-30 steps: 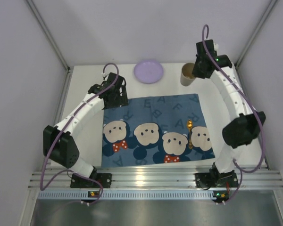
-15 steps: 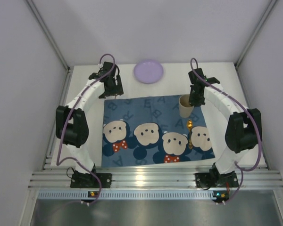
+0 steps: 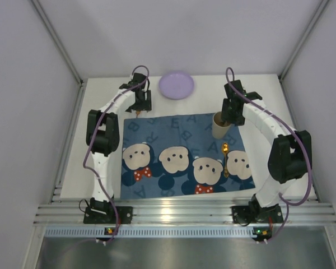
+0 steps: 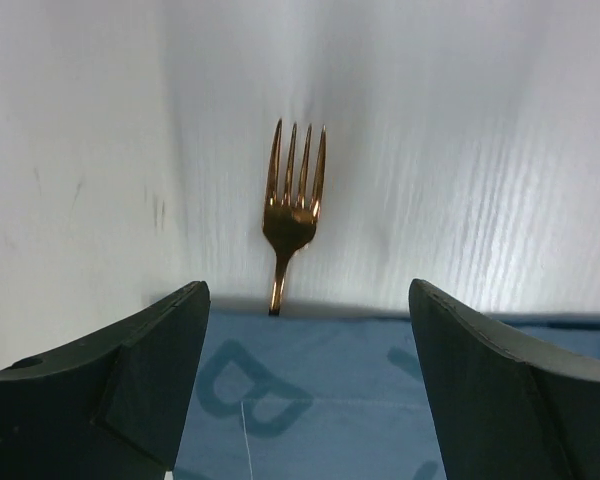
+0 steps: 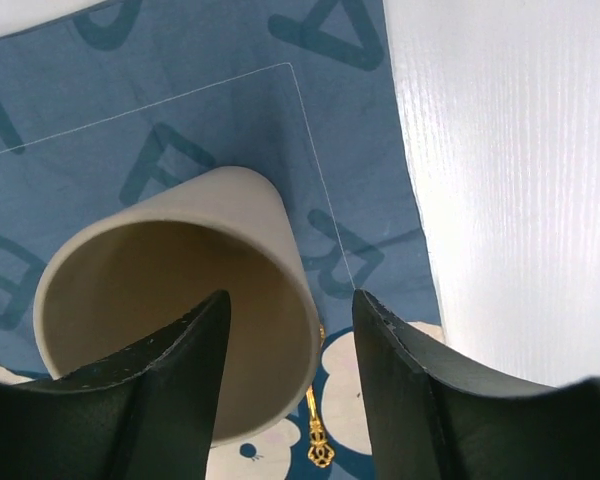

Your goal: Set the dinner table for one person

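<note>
The white worktop [image 3: 207, 89] carried one blue mat [image 3: 179, 131]. One cup [image 3: 219, 124] stood on the mat's far right corner, with one gold spoon [image 3: 225, 159] just nearer on the cloth. One lavender plate [image 3: 176, 85] sat on bare worktop beyond the mat. One gold fork [image 4: 293, 200] lay off the mat, its handle end at the far edge. The left end effector [image 4: 307, 295] hung spread wide above it. The right end effector [image 5: 290, 300] straddled the cup's rim, parted, with a gap at the outer finger.

Your left arm [image 3: 115, 104] stretches far forward, left gripper [image 4: 307, 295] low and spread wide. Your right arm [image 3: 263, 120] arcs inward, right gripper [image 5: 290, 300] pointing down, jaws parted.
</note>
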Robot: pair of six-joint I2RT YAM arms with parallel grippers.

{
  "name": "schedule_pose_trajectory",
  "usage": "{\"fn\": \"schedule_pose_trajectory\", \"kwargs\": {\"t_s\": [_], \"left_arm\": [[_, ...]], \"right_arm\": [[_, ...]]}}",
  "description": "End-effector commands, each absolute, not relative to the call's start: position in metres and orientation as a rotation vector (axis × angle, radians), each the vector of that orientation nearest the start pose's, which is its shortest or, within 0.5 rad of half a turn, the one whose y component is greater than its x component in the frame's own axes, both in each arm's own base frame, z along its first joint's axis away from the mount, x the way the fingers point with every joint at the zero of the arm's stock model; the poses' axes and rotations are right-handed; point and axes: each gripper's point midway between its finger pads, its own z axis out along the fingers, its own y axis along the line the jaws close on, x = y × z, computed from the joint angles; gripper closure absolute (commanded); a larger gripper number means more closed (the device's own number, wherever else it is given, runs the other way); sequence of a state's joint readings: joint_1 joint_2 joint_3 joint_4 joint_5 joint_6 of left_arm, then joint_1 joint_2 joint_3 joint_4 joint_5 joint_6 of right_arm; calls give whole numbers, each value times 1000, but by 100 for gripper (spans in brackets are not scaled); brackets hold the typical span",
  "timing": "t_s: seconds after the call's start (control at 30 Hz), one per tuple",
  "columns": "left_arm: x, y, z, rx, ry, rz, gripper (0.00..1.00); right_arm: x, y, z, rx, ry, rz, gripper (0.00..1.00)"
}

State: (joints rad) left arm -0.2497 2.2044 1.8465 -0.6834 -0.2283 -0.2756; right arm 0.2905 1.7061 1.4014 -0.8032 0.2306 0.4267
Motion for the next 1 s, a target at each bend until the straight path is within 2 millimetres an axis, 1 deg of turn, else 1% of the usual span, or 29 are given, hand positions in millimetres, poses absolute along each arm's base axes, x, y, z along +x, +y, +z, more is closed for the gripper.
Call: {"fn": "schedule_pose_trajectory", "kwargs": {"t_s": [0.0,0.07,0.1,0.13,0.17,0.2,0.23,0.27,0.33,0.37,0.43,0.47,0.5,0.53,0.57,0.6,0.63,0.67,0.7,0.73,0.77,0.83,0.87,0.9,0.93,0.97], "left_arm": [[542,-94,75,-81,2484,115,14],[548,-89,68,-83,2487,131,14],[553,-84,61,-90,2492,126,14],[555,-86,58,-76,2498,105,14],[557,-82,46,-68,2517,107,14],[563,-81,48,-66,2507,102,15],[566,-81,44,-70,2510,98,15],[566,-77,30,-78,2535,101,15],[571,-77,27,-71,2533,84,16],[571,-77,21,-64,2544,76,18],[570,-80,15,-48,2555,56,25],[567,-81,10,-44,2569,49,37],[566,-81,10,-46,2573,42,43],[564,-81,11,-43,2573,41,46],[557,-80,4,-39,2593,42,51],[555,-80,3,-39,2592,42,52],[554,-79,9,-39,2581,44,52],[543,-77,-1,-37,2610,53,53],[539,-76,-2,-33,2614,55,54],[539,-76,1,-32,2602,53,55],[533,-74,-4,-35,2616,58,59],[528,-70,-9,-39,2629,70,62],[528,-69,-9,-41,2632,69,66],[529,-67,-8,-47,2630,78,72],[529,-64,-11,-50,2636,89,76],[533,-62,-6,-52,2630,96,81]], "right_arm": [[374,85,156,231,2553,-61,47],[373,85,168,237,2533,-48,46],[370,85,171,238,2537,-45,46],[368,87,176,242,2535,-25,46],[364,87,176,241,2547,-20,46],[361,88,177,239,2551,-13,46],[358,88,175,240,2561,-8,46],[352,87,170,239,2586,-17,46],[345,86,166,239,2607,-23,47],[340,84,163,238,2624,-32,47],[337,80,163,244,2627,-57,47],[337,78,162,244,2625,-68,47],[337,76,161,250,2625,-90,47],[336,74,161,249,2629,-104,47],[337,74,158,249,2637,-115,47],[338,72,157,250,2639,-125,47],[338,72,156,256,2641,-127,47],[339,73,154,256,2644,-130,47],[339,74,151,262,2654,-126,47],[340,75,150,273,2653,-119,47],[340,76,148,278,2657,-111,48],[339,78,146,278,2664,-105,48],[340,77,146,281,2663,-107,48],[340,77,145,278,2666,-109,48],[340,77,146,279,2662,-110,48],[341,76,147,280,2660,-113,48]]}}
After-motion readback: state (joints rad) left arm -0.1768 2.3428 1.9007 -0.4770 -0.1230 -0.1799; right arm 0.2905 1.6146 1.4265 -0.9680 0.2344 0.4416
